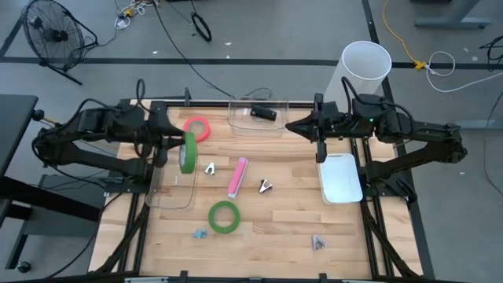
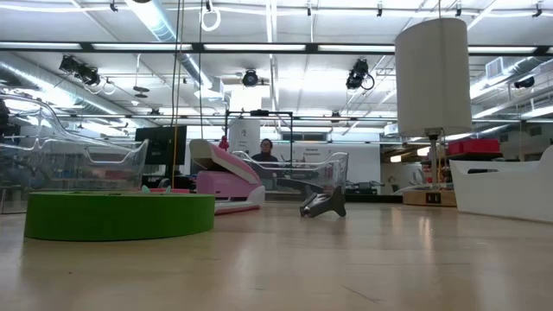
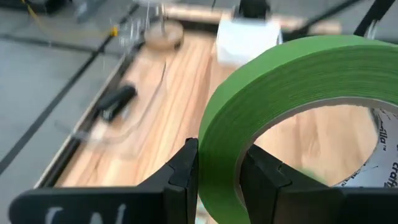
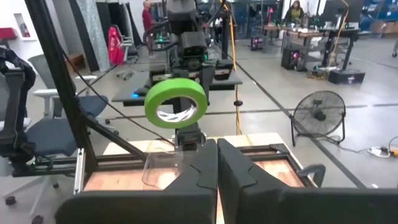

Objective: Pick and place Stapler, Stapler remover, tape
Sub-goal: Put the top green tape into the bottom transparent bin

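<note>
Tape count: 3 rolls. The held green roll (image 1: 188,152) is pinched on edge in the left gripper (image 3: 219,177), fingers clamped on the ring's wall, lifted over the clear tray (image 1: 170,187) at the table's left side. The second green roll (image 1: 224,217) lies flat on the wooden table (image 1: 283,236), front centre, well apart from both arms. The pink-red roll (image 1: 197,127) lies flat near the back-left, just beside the left arm.

Staplers: 2. The pink stapler (image 1: 237,177) lies mid-table, between the two green rolls. The black stapler (image 1: 263,113) sits inside the clear bin (image 1: 255,128) at the back centre.

Small metal pieces: 2 mid-table, silver piece (image 1: 210,168) left of the pink stapler and a dark clawed piece (image 1: 266,186) right of it. Can't tell which is the staple remover. Two more small bits at the front edge: bluish bit (image 1: 200,233) and grey bit (image 1: 318,243), too small to identify.

Right gripper (image 4: 217,163): fingers closed together, nothing between them, hanging at the back-right above the white tray (image 1: 339,178). A white cylinder (image 1: 363,64) stands behind it.

Containers: 3 total (2 clear, 1 white).
</note>
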Motion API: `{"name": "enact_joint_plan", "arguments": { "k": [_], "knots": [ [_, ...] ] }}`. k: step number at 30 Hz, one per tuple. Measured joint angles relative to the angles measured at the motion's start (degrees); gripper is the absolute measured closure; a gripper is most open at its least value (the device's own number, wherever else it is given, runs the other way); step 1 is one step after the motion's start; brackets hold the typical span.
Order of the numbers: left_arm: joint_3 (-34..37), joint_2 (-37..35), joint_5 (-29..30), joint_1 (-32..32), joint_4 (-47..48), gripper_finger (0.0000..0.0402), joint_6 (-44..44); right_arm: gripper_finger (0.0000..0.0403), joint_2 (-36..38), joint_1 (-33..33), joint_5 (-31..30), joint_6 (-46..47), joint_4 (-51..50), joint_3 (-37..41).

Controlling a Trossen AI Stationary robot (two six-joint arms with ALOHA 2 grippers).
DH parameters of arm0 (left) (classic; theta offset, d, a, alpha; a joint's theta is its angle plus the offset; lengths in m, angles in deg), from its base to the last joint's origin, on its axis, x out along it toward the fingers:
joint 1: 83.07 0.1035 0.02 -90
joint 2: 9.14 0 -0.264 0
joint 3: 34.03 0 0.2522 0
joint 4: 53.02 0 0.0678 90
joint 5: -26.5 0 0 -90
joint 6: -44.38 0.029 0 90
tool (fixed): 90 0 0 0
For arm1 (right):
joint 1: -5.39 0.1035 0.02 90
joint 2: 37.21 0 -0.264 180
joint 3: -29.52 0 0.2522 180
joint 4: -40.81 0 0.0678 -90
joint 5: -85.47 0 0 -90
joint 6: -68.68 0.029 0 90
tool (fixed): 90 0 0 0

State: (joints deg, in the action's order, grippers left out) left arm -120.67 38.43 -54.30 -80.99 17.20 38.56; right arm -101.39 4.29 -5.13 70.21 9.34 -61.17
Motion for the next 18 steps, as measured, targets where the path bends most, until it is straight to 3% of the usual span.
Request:
{"name": "enact_joint_plan", "arguments": {
  "k": [6,9,13,18],
  "knots": [
    [0.0,1.2,1.4,0.0,10.0,0.0308,-1.3,0.0402,-0.1,0.0,0.0,0.1,-0.5,0.0],
    [0.0,2.5,5.5,0.0,13.6,0.0308,-4.0,0.0402,-0.1,0.0,0.0,-0.2,-0.5,0.0],
    [0.0,4.3,12.2,0.0,15.0,0.0308,-12.4,0.0403,-0.1,0.0,0.0,-0.3,-0.5,0.0],
    [0.0,6.1,13.0,0.0,17.2,0.0308,-22.8,0.0403,-0.1,0.0,0.0,-0.3,-0.5,0.0]
  ]
}}
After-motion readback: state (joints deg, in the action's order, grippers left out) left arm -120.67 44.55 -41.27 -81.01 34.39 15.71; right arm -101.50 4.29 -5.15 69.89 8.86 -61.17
